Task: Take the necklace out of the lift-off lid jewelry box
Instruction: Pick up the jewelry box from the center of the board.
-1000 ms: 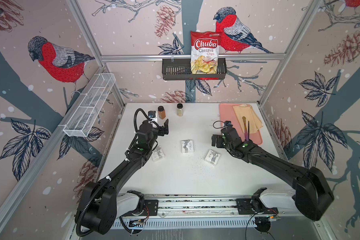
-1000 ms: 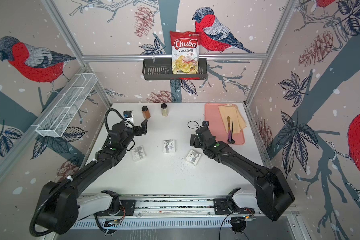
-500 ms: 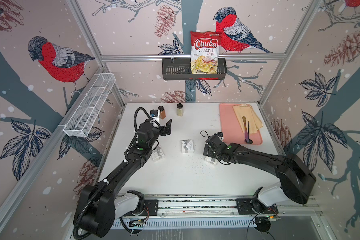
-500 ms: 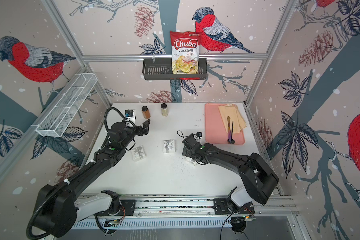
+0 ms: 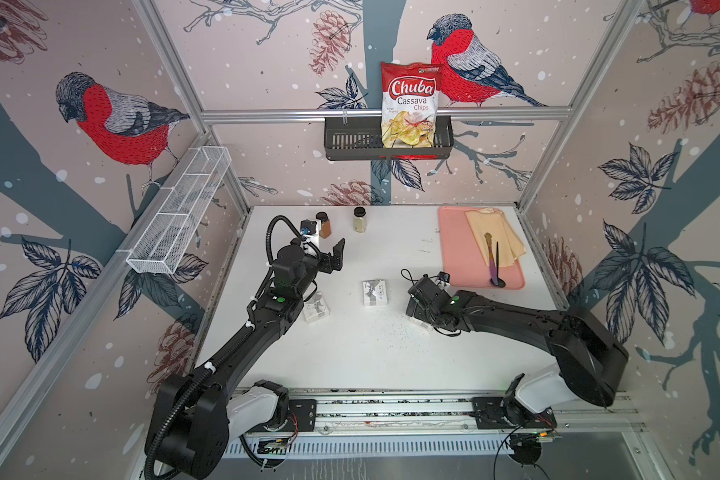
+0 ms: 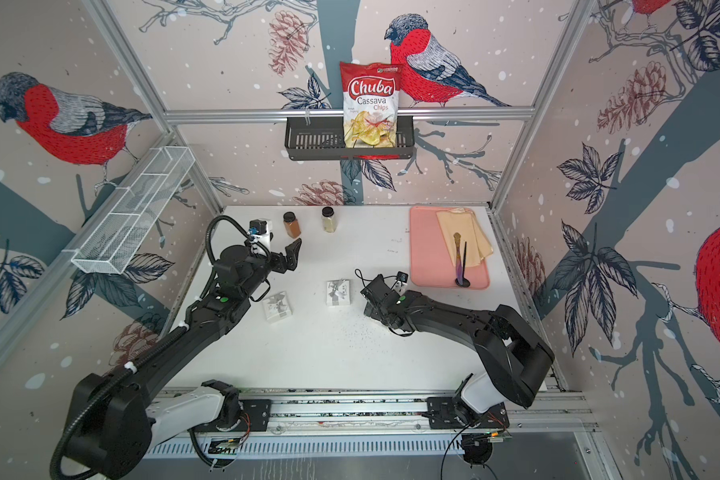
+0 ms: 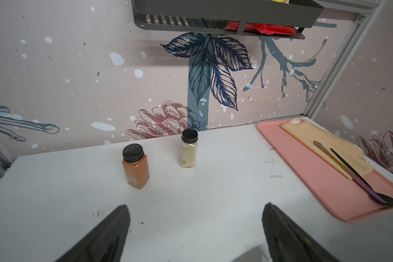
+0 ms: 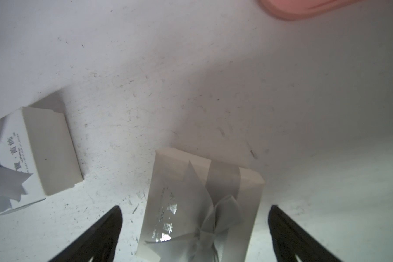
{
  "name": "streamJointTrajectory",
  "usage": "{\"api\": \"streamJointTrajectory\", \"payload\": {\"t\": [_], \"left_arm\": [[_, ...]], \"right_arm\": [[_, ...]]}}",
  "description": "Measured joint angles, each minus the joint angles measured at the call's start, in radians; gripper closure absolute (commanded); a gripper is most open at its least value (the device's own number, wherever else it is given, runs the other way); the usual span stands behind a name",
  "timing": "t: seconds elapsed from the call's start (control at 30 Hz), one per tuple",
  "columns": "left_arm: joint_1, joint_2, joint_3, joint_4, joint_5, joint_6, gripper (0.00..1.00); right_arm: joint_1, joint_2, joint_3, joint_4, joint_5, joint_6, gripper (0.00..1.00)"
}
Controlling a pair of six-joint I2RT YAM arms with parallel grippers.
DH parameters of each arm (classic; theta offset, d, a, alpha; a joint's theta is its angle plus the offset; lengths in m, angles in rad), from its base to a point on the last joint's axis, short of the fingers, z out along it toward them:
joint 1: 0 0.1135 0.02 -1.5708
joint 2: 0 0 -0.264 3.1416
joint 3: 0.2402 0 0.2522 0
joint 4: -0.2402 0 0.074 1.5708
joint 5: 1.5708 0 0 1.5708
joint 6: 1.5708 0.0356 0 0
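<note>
Item: jewelry box [image 8: 202, 204], lid on, bow-tied, necklace unseen. Lay on the desk [image 8: 213, 79] directly between the right fingers [image 8: 104, 233], which were released and flanked its narrower span, its long axis running ahead of them. Left fingers [image 7: 104, 233] released, well apart from it.

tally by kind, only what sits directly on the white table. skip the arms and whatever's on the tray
White boxes with bows: 3
Spice jars: 2
Pink tray: 1
Total: 6
</note>
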Motion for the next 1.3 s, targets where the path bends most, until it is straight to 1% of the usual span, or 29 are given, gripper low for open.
{"api": "streamJointTrajectory", "payload": {"t": [0.1,0.23,0.37,0.53,0.67,0.73,0.8,0.9,1.03,1.17,1.3], "left_arm": [[0.000,-0.005,-0.004,0.000,0.000,0.000,0.05],[0.000,-0.012,-0.010,0.000,0.000,0.000,0.05],[0.000,-0.018,-0.015,0.000,-0.002,0.002,0.05],[0.000,-0.025,-0.020,0.000,-0.004,0.002,0.05],[0.000,-0.034,-0.029,0.000,-0.007,0.002,0.05],[0.000,-0.036,-0.033,0.001,-0.005,0.002,0.05],[0.000,-0.036,-0.033,0.001,0.008,0.002,0.05],[0.000,-0.030,-0.031,0.001,0.083,0.001,0.04],[0.000,0.007,-0.013,0.023,0.262,-0.029,0.04],[0.000,0.082,0.022,0.085,0.461,-0.139,0.04],[0.000,0.174,0.045,0.171,0.615,-0.282,0.04]], "right_arm": [[0.006,0.011,0.000,0.001,0.000,0.004,0.00],[0.007,0.041,0.002,0.000,0.000,0.006,0.04],[0.009,0.077,0.033,-0.023,0.009,0.005,0.11],[0.005,0.078,0.044,-0.030,0.014,-0.006,0.23],[-0.002,0.071,0.043,-0.029,0.006,-0.039,0.31],[-0.012,0.060,0.040,-0.026,-0.006,-0.064,0.34],[-0.029,0.045,0.036,-0.025,-0.019,-0.097,0.35],[-0.066,0.002,0.021,-0.013,-0.066,-0.159,0.34],[-0.157,-0.111,-0.020,0.042,-0.171,-0.254,0.33],[-0.288,-0.229,-0.057,0.105,-0.295,-0.342,0.33],[-0.374,-0.315,-0.056,0.144,-0.416,-0.413,0.33]]}}
